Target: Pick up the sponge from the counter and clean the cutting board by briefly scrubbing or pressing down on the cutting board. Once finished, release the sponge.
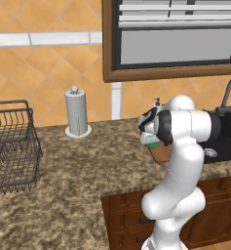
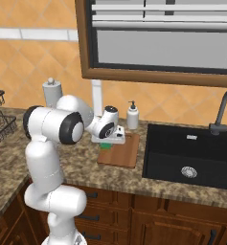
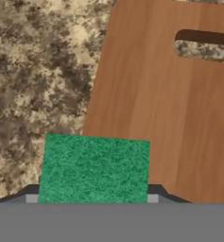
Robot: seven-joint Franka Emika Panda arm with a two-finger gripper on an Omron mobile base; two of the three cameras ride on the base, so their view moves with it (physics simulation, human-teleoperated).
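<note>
A green sponge sits between my fingertips, with my gripper shut on it. It hangs over the near left edge of the reddish-brown cutting board, partly above the speckled counter. I cannot tell whether the sponge touches the board. The board's handle slot is at the upper right of the hand view. From the right base view, the gripper points down at the board's left end, a green sliver of sponge under it. In the left base view the gripper and sponge hang over the board.
A black sink with a dark faucet lies right of the board. A soap dispenser stands behind the board. A paper towel roll and a wire basket rack stand to the left on the counter.
</note>
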